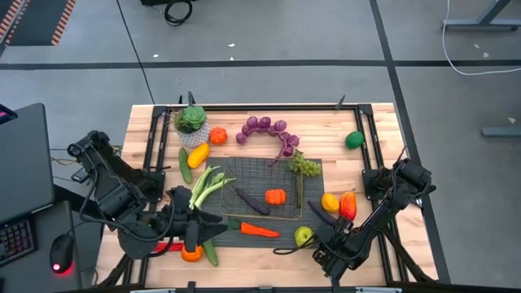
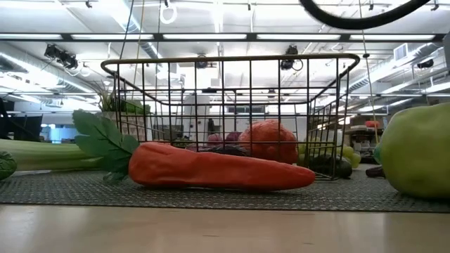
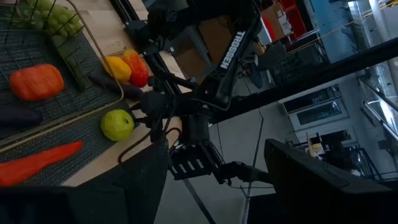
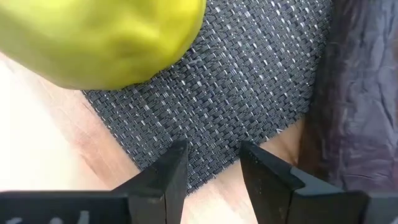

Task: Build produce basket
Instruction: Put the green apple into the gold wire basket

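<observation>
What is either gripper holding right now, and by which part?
Nothing. The right gripper hovers open and empty beside the green apple; the left gripper's fingers show nothing between them.

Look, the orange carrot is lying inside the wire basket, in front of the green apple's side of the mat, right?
Not quite. The carrot lies outside the basket, on the dark mat just in front of the basket's near rim. The high view shows it clear of the wire frame, and the low view shows it in front of the mesh. The green apple is beside it on the mat, as you said.
</observation>
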You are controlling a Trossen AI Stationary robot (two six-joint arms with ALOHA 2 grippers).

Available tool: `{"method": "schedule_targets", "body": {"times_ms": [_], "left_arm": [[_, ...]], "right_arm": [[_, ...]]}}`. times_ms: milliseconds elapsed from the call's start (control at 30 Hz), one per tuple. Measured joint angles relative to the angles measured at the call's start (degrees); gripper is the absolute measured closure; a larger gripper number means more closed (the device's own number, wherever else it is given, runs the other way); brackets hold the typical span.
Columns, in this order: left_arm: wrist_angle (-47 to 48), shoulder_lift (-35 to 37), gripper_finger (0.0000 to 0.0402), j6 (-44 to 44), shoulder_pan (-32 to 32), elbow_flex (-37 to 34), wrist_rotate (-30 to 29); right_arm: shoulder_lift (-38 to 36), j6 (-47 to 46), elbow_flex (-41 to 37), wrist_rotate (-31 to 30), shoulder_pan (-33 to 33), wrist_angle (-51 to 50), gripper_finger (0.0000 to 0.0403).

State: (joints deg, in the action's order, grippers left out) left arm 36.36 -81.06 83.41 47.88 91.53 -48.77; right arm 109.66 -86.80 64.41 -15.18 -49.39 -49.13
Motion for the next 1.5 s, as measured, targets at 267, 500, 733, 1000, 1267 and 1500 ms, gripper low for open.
{"method": "schedule_targets", "body": {"times_ms": [267, 500, 733, 1000, 1267, 1500], "left_arm": [[0.8, 0.0, 0.0132, -0.7, -0.2, 0.0, 0.2], [1.7, 0.0, 0.0132, -0.7, -0.5, 0.0, 0.2], [1.8, 0.0, 0.0132, -1.3, -0.5, 0.0, 0.0], [1.7, 0.0, 0.0132, -3.1, -0.5, 0.0, -0.2], [2.0, 0.0, 0.0132, -3.2, -0.5, 0.0, -0.3], [2.1, 0.0, 0.0132, -3.2, -0.4, 0.0, -0.2]], "right_arm": [[-4.1, 0.0, -0.1, 0.3, -0.4, -7.1, 0.0249], [-9.7, -2.4, -0.1, 2.2, -2.0, -5.8, 0.0249], [-15.8, -11.9, 0.0, -3.2, -4.4, 1.6, 0.0239], [-16.0, -11.9, 0.1, -8.9, -4.6, 9.2, 0.0137], [-15.0, -3.2, 0.0, -15.2, -1.4, 9.2, 0.0011], [-15.0, 8.0, -0.1, -16.8, 3.3, 8.6, 0.0009]]}}
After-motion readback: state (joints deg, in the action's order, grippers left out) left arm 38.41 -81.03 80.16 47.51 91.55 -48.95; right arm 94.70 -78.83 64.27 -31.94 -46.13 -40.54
